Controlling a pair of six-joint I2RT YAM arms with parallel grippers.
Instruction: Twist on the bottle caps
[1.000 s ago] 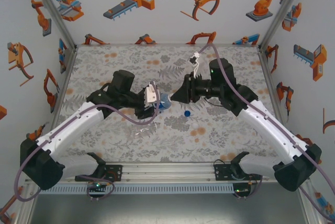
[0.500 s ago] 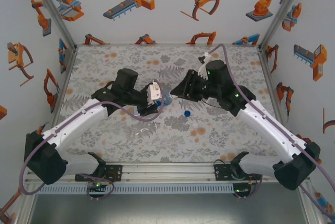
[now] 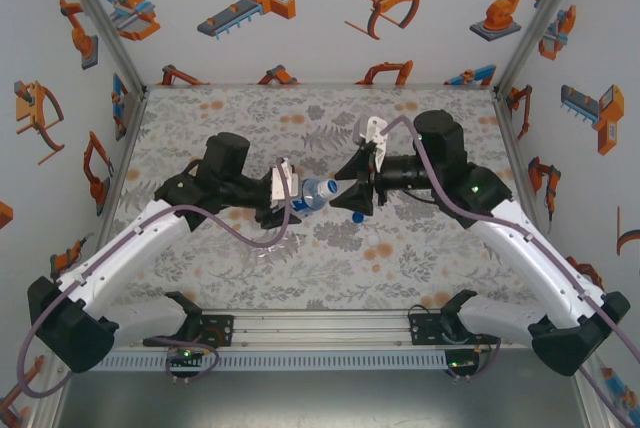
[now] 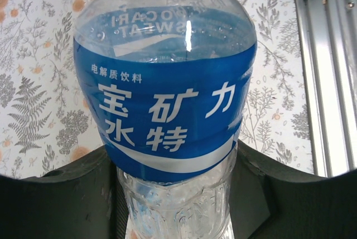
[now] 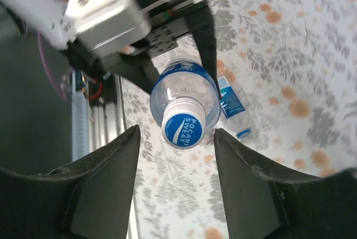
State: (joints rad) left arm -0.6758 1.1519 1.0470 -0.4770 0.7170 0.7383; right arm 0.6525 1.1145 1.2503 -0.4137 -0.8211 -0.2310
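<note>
**Left jaws clamp a bottle; right jaws stand apart around its cap**

In the overhead view the left arm (image 3: pixel 150 233) reaches in from 7 o'clock. Its jaws are clamped on the lower part of the held bottle (image 3: pixel 312 191), one finger on each side of the clear, ribbed wall just below the label. The bottle is off the desk (image 3: pixel 420 128) and lies roughly level, with its neck pointing toward 3 o'clock. It is clear plastic with a blue band of white lettering round its middle. Small droplets show on the inside of the shoulder. I cannot tell whether any liquid is in it.

On the neck sits the fitted cap (image 5: pixel 184 129), which has a blue face and a white rim. How far it is screwed down cannot be judged.

The right arm (image 3: pixel 520 238) comes in from 5 o'clock, and its jaws meet the bottle head-on. The right wrist camera shows them standing apart. The cap lies between the two fingers, with patterned desk showing in the gap on either side, so neither finger touches it.

A second bottle (image 5: pixel 233 105) lies on its side on the desk, at about 7 o'clock from the held one in the overhead view. It also carries a blue label. A loose blue cap (image 3: pixel 357 216) rests on the desk at 6 o'clock, just below the right jaws.
</note>
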